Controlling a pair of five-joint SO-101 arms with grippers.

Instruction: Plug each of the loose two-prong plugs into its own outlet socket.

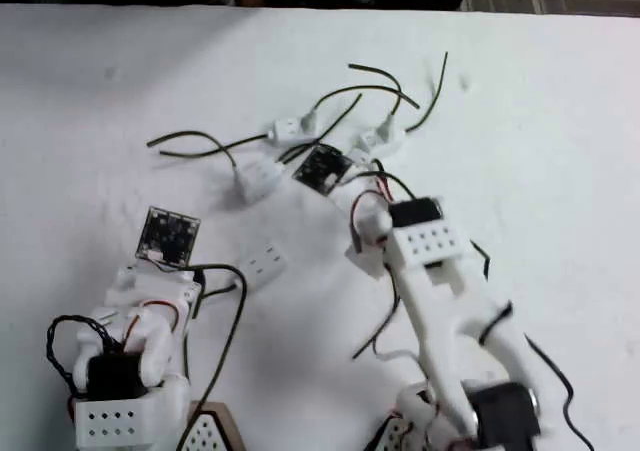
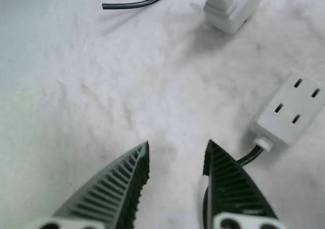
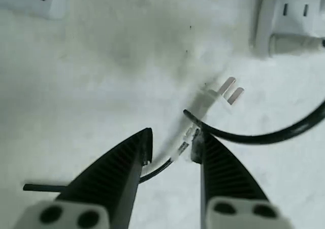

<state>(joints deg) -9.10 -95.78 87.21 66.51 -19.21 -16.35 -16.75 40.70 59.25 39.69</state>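
Reading this as the pick step for the right arm: right gripper [image 3: 172,135] is down over a loose two-prong plug [image 3: 205,104]. Its fingers are part open, one either side of the plug's cord end, not closed on it afaict, so nothing held. Plug lies flat on the white tabletop [image 1: 560,171], prongs pointing away from the fingers, black cord [image 3: 264,136] looping off beside it. In the high view that spot is by the cord tangle [image 1: 335,121], just above centre frame.

Left gripper [image 2: 177,145] hovers low over bare tabletop, fingers apart, empty. Free socket block [image 2: 290,106] sits just beside it w/ four slots open, lower-left of centre in the high view. A farther socket block [image 2: 234,3] already has a plug seated.

Next, imo: close right fingers on the plug body, not the cord. Lift, turn prongs toward a free slot pair, push straight in. Left arm prob needs to pin the block so it doesn't slide. Risk: prongs skew in the grip.

Labels: no brand/print legible on any block or plug.
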